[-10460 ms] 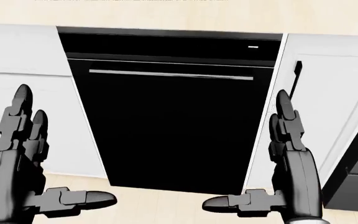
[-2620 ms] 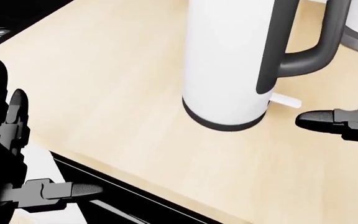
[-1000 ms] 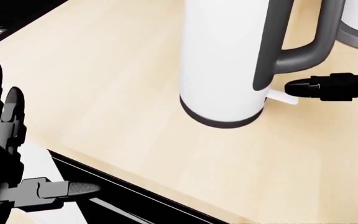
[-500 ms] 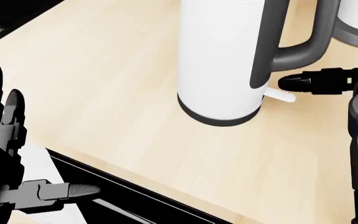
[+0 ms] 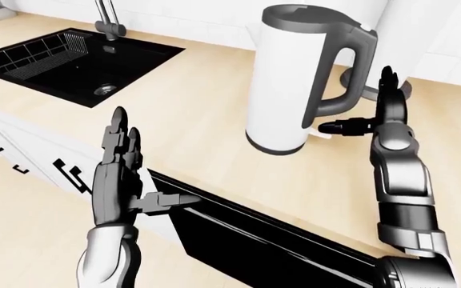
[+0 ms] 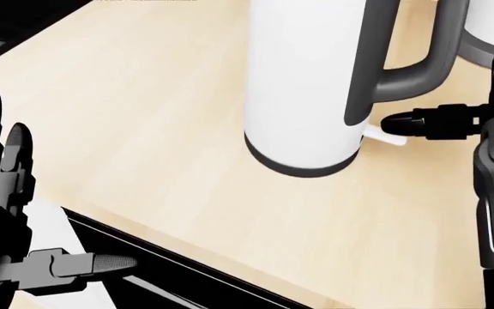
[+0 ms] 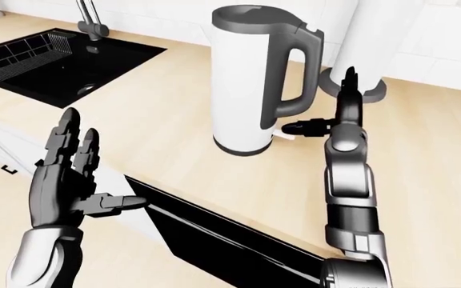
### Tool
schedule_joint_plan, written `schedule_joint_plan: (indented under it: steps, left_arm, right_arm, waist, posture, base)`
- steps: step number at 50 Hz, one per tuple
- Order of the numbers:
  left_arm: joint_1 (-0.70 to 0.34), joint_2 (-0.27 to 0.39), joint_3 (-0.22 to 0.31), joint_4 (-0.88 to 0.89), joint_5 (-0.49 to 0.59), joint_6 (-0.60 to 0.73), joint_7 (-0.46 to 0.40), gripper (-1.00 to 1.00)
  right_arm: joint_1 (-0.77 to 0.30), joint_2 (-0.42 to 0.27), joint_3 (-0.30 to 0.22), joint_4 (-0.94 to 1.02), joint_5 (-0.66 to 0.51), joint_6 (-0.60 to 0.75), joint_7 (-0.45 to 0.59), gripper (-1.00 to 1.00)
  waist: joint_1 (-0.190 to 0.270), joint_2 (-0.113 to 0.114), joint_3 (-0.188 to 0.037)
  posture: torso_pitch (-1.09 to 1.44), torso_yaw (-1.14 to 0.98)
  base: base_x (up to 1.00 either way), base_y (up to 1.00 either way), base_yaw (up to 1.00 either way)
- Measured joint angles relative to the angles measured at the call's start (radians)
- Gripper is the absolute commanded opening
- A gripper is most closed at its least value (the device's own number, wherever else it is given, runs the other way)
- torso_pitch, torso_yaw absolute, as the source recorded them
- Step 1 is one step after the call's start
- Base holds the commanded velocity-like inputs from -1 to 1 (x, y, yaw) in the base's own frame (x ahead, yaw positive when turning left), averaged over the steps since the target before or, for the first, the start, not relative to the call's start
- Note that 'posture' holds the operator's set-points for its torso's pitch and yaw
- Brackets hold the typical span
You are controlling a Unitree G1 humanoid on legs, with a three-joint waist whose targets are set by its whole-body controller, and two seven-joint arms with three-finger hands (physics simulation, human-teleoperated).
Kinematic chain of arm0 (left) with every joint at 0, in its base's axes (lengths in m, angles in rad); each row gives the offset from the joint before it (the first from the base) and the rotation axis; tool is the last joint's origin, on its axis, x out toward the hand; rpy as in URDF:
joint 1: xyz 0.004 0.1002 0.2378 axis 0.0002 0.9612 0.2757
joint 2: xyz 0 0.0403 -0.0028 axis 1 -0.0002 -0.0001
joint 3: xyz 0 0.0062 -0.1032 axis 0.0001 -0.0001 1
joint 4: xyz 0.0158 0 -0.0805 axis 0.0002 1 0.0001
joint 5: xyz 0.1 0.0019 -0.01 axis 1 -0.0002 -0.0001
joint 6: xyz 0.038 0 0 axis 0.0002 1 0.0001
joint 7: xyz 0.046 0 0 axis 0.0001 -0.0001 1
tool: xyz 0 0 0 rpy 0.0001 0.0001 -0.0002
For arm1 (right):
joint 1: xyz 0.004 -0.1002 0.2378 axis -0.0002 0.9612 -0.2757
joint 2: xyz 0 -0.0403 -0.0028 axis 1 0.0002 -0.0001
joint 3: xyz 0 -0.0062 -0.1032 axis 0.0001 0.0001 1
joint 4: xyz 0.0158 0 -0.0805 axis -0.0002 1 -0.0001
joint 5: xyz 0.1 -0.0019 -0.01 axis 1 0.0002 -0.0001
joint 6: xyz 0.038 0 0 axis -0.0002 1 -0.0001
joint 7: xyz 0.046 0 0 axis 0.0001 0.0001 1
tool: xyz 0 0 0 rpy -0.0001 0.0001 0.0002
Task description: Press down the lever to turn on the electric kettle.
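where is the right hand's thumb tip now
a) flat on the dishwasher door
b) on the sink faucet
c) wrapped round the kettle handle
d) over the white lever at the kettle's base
d: the right hand is open, its thumb tip over the lever beside the kettle base, under the handle.

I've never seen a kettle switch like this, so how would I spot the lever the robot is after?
Find the tall white electric kettle on the pale wooden counter, to the right of the black sink. At its base, under the dark grey handle, a small flat white lever sticks out, beside the right hand.
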Motion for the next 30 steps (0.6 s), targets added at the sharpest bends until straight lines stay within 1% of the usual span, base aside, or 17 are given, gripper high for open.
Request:
schedule_joint_plan:
  steps: [12, 30]
  left_arm:
    - [0.002, -0.001, -0.002, -0.006, 0.001, 0.000, 0.000, 1.00]
    - [-0.014, 0.003, 0.004, -0.034, -0.002, 0.025, 0.005, 1.00]
  right_arm:
    - [0.000, 0.008, 0.016, 0.018, -0.036, -0.011, 0.000, 1.00]
    - [-0.012, 0.018, 0.017, 0.052, -0.088, -0.034, 0.011, 1.00]
  waist:
    - [0.002, -0.003, -0.003]
    - [0.003, -0.004, -0.010]
  posture:
    - [0.00, 0.00]
    - [0.00, 0.00]
  base:
    - [0.00, 0.00, 0.00]
    - [0.00, 0.00, 0.00]
